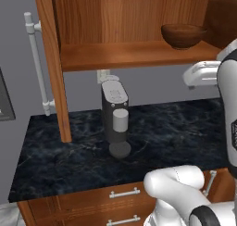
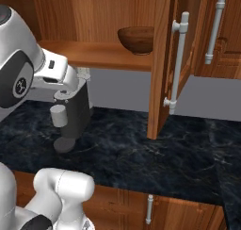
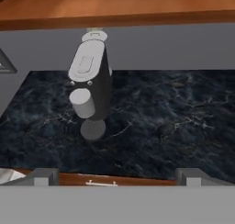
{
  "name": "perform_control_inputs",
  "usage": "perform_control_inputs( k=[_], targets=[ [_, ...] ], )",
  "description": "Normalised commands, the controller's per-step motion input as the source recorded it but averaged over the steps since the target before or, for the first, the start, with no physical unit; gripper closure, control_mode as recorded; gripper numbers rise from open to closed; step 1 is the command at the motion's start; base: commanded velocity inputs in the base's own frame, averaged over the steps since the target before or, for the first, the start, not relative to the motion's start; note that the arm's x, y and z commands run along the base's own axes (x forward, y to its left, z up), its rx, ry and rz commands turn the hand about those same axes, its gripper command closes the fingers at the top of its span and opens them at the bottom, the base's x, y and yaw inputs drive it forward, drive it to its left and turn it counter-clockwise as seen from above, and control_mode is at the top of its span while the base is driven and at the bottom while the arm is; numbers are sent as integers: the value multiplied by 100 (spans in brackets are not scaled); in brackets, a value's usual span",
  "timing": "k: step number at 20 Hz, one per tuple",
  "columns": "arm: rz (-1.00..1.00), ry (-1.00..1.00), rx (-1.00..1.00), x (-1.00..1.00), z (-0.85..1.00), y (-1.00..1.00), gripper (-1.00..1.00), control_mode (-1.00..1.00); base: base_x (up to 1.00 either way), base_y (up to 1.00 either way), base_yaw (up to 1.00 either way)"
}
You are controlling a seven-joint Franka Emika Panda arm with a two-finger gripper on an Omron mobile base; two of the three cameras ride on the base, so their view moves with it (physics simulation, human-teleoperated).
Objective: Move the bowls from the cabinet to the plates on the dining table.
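Left base view: the reddish-brown bowl sits on the shelf of the open cabinet, above the black worktop where a coffee machine stands.

Right base view: the bowl is up and to the right of the white hand, well apart from it.

Hand view: the gripper has its jaws spread wide and empty, high over the worktop. The step looks like the reach for the bowl; next the hand must rise to shelf height and close on the rim

One reddish-brown bowl sits on the cabinet shelf. One coffee machine stands on the counter. Two cabinet doors hang open.
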Motion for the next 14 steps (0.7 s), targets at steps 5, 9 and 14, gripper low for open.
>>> perform_control_inputs(
  k=[5,9,14],
  targets=[
    [0,0,-1,38,1,-24,-100,-100,0,0,0],
    [0,0,-2,45,0,0,-100,-100,0,0,0],
    [0,0,-4,54,3,0,-100,-100,0,0,0]
  ],
)
